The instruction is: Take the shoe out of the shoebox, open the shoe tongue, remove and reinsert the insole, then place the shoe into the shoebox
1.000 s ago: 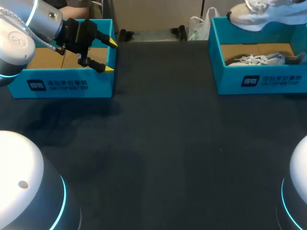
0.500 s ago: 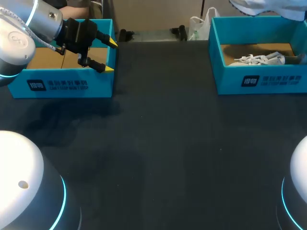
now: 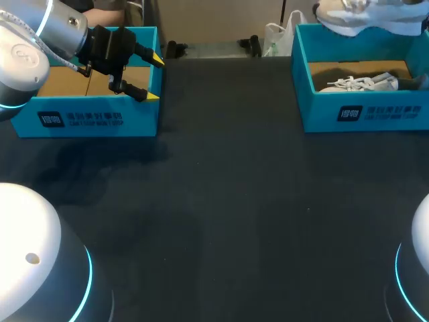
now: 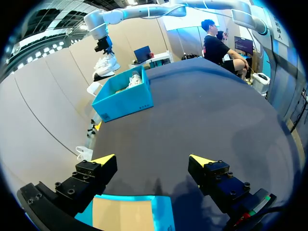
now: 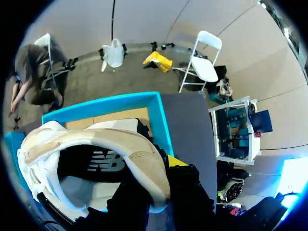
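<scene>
Shoe (image 3: 362,15), white with a tan collar, hung in the air above the far wall of the right shoebox (image 3: 362,113), which sat at the far right corner of the table (image 3: 221,201). The right gripper (image 5: 166,167) was clamped on its side wall, which was pinched between the fingers, with one yellow tip showing outside. A second white shoe (image 3: 358,83) lay inside that box, laces up. At the far left corner, the left gripper (image 3: 155,79) hung with its fingers spread wide, holding nothing, over the right-hand wall of the left shoebox (image 3: 87,117).
</scene>
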Tool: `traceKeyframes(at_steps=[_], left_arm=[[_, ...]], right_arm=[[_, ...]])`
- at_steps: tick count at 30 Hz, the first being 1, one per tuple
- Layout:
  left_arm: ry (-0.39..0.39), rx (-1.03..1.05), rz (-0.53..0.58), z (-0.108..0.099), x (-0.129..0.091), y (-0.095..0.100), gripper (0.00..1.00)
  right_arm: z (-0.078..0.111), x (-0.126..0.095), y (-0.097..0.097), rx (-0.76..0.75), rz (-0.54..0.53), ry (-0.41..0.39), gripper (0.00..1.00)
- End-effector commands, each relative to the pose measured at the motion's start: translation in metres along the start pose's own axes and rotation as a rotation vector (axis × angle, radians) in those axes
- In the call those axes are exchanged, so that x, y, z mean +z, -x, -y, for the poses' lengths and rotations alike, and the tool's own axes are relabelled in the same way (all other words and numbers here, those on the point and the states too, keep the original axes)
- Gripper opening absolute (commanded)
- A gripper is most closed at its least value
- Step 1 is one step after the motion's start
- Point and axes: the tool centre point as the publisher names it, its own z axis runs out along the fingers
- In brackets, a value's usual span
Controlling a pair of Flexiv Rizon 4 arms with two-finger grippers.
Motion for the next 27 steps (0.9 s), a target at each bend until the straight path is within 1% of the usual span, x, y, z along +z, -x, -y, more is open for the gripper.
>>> traceKeyframes(at_steps=[1, 11, 15, 21, 27], left_arm=[[0.002, 0.001, -0.002, 0.0, 0.0, 0.001, 1.0], [0.002, 0.001, -0.002, 0.0, 0.0, 0.001, 1.0], [0.002, 0.001, -0.002, 0.0, 0.0, 0.001, 1.0], [0.002, 0.001, -0.002, 0.0, 0.0, 0.001, 1.0], [0.002, 0.001, -0.002, 0.0, 0.0, 0.001, 1.0]], right_arm=[[0.0, 0.009, -0.002, -0.021, 0.01, 0.005, 0.0], [-0.004, 0.039, -0.008, -0.034, 0.024, -0.002, 0.0], [-0.006, 0.056, -0.012, -0.043, 0.034, -0.01, 0.0], [-0.01, 0.078, -0.014, -0.058, 0.019, -0.026, 0.0], [-0.014, 0.093, -0.015, -0.065, 0.018, -0.035, 0.0]])
